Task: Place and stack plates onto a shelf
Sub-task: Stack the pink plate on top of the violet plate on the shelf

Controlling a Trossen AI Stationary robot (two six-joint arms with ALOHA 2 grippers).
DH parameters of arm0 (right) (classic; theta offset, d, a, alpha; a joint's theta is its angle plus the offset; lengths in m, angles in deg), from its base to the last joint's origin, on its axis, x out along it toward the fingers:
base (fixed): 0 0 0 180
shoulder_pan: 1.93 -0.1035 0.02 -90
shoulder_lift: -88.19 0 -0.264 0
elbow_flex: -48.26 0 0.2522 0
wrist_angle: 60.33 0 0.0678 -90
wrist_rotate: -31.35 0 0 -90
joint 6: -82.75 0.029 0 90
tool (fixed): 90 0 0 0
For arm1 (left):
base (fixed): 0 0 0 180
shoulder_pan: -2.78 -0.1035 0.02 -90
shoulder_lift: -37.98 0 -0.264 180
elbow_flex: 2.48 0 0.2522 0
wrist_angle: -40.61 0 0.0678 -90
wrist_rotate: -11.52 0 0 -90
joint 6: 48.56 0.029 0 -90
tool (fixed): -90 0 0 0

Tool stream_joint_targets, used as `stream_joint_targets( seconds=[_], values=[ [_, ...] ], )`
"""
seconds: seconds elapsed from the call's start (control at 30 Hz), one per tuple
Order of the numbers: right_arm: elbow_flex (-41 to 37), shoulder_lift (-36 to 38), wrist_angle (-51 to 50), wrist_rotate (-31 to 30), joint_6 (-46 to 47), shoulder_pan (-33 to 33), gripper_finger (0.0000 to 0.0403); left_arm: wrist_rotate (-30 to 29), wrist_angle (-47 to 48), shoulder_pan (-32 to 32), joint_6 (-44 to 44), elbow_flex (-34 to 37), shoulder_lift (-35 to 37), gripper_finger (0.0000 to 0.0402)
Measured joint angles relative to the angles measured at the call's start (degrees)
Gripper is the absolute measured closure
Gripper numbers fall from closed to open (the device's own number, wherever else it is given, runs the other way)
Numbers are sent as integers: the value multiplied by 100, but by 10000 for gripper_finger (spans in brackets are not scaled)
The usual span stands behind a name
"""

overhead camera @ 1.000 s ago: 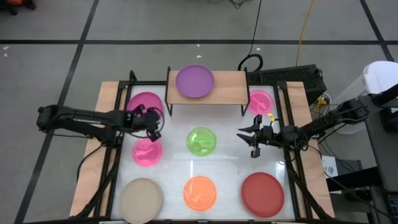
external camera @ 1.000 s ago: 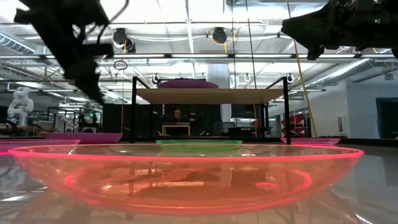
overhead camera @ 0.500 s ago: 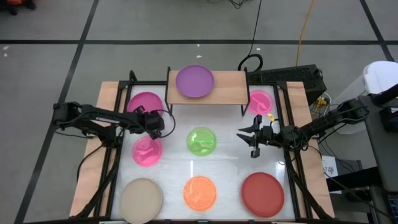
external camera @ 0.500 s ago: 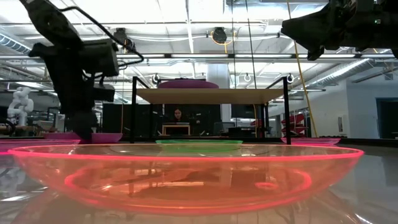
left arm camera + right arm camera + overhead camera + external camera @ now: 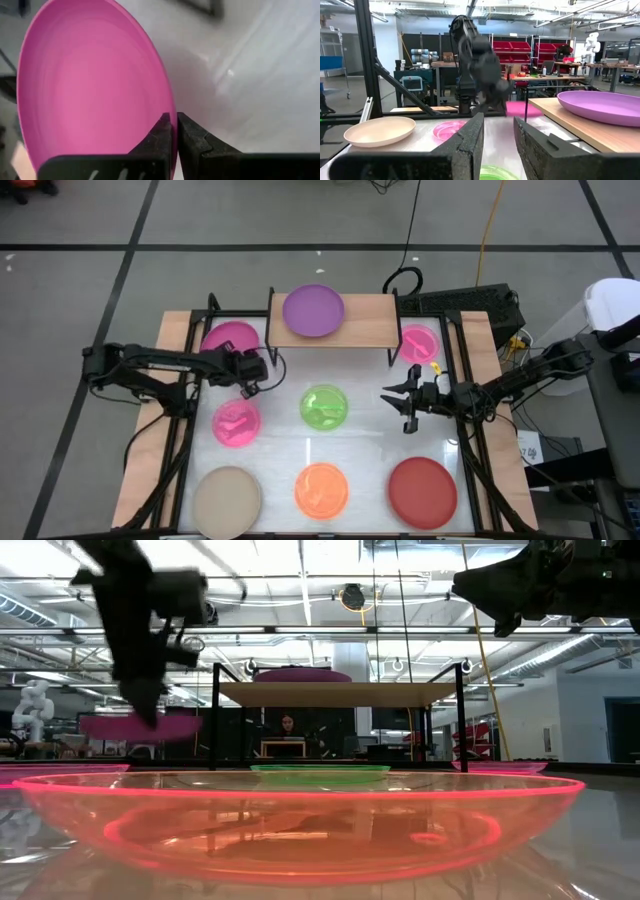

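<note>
The magenta plate [image 5: 230,340] [image 5: 140,727] hangs a little above the table at the far left, with my left gripper [image 5: 256,373] [image 5: 174,131] shut on its rim. Beside it stands the light-wood shelf [image 5: 372,322] on black legs, a purple plate [image 5: 313,310] lying on its left half. My right gripper [image 5: 405,402] [image 5: 497,135] hovers open over the table's right half, right of the green plate [image 5: 324,406], with nothing between its fingers. My left gripper pinches the magenta plate's rim [image 5: 170,107] between its two fingers, one on the plate's inside and one outside, on the side toward the table's middle. The fingers [image 5: 150,710] come from above, pointing down. The plate hangs nearly level, clear of the table.
Around the table lie a small pink plate [image 5: 236,423], another pink one [image 5: 418,342] by the shelf's right leg, an orange plate [image 5: 321,488], a beige plate [image 5: 227,498] and a red plate [image 5: 422,492]. The shelf's right half is bare wood.
My left gripper has come down onto the magenta plate's rim, taken hold of it and risen a little toward the far edge. The plate, which lay on the table, now hangs clear of it. My right arm has kept still.
</note>
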Motion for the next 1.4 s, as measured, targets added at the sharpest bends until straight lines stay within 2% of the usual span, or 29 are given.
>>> stream_joint_targets(
  seconds=[0.13,0.27,0.37,0.5,0.6,0.8,1.0,1.3,1.4],
  values=[
    [0,0,-1,0,-4,0,314,-670,526,186,-118,-970,286,389],
    [0,0,-3,0,-8,0,314,-1595,31,370,240,-1848,474,389],
    [0,2,-6,-2,-11,0,314,-1543,-1122,407,1506,-2323,449,389],
    [0,2,-3,0,-15,0,314,-938,-2910,412,3325,-2821,117,390],
    [0,2,-2,0,-17,0,314,-635,-3406,408,4078,-3304,-373,390],
    [0,2,2,-1,-17,0,314,-608,-2645,214,4592,-4201,-1543,390],
    [0,2,-1,0,-17,0,314,-593,-2160,-84,4619,-4303,-2315,377],
    [0,2,0,0,-17,0,314,-640,-2110,-334,4488,-4308,-2673,365],
    [0,2,-1,0,-17,0,314,-659,-2060,-338,4302,-4310,-2653,346]
  ],
)
